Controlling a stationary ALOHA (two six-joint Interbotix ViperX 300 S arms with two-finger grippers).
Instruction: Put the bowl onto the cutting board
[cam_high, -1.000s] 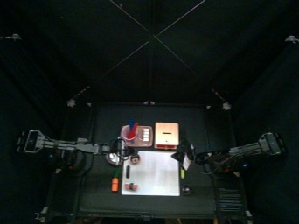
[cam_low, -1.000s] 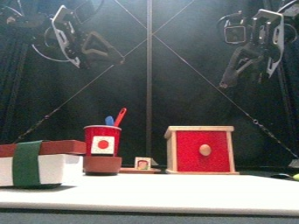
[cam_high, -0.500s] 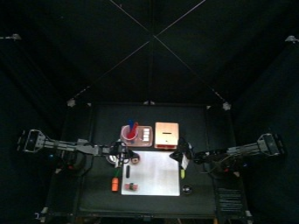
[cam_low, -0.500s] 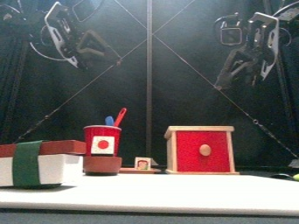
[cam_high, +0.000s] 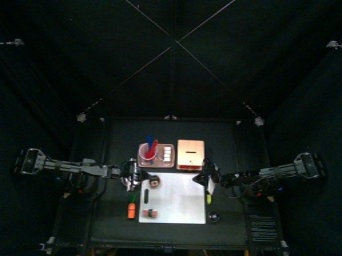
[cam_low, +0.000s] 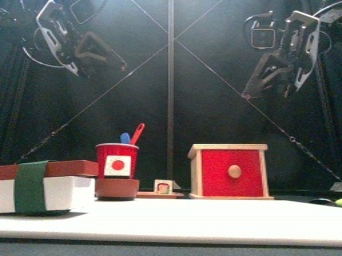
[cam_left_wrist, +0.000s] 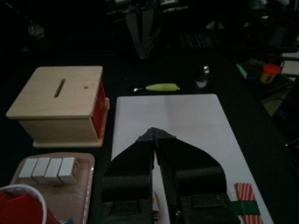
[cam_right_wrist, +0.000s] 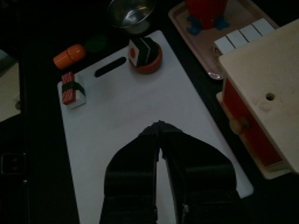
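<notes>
Hovering high above tabletop (cam_right_wrist: 33, 118), both arms, one at each side. Left hand (cam_left_wrist: 156, 133): jaws narrowly parted, pinching nothing, poised over cutting board (cam_left_wrist: 176, 118). Right hand (cam_right_wrist: 158, 130): jaws also only slightly spread, empty, near board's corner by wooden box. Bowl (cam_right_wrist: 132, 12) off board, on dark tabletop just past board's slotted end, upright. Tiny dark cup (cam_right_wrist: 145, 54) on board near that end, beside bowl, not touching it. Wooden box with red front (cam_right_wrist: 274, 96) alongside board's long edge. Orange item (cam_right_wrist: 68, 55) on tabletop near board's corner.
</notes>
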